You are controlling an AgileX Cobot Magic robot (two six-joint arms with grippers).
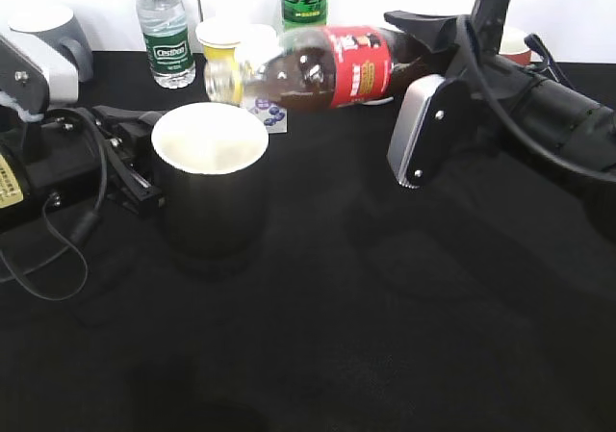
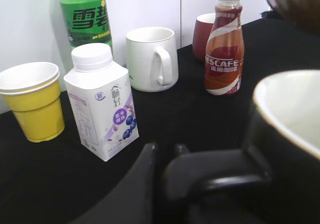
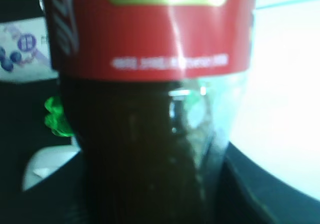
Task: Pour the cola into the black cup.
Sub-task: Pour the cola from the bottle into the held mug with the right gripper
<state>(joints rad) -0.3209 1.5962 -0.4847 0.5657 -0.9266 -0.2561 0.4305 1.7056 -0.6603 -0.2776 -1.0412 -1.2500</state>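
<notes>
The black cup (image 1: pixel 207 191) is held up left of centre above the black table, its white inside showing. My left gripper (image 1: pixel 144 167) is shut on its handle; in the left wrist view the cup (image 2: pixel 287 184) fills the right edge, with the handle between the jaws (image 2: pixel 200 179). My right gripper (image 1: pixel 414 42) is shut on the cola (image 1: pixel 327 66) and holds it tilted almost level. The bottle's blurred neck points left, above the far rim of the cup. The cola (image 3: pixel 150 134) fills the right wrist view and hides most of the fingers (image 3: pixel 155 204).
Along the back stand a grey mug (image 1: pixel 53 28), a water bottle (image 1: pixel 165 33), a yellow cup (image 2: pixel 32 99), a milk carton (image 2: pixel 102 104), a green soda bottle (image 2: pixel 85 14), a white mug (image 2: pixel 150 57), a Nescafe bottle (image 2: pixel 224 49) and a reddish-brown mug (image 2: pixel 205 34).
</notes>
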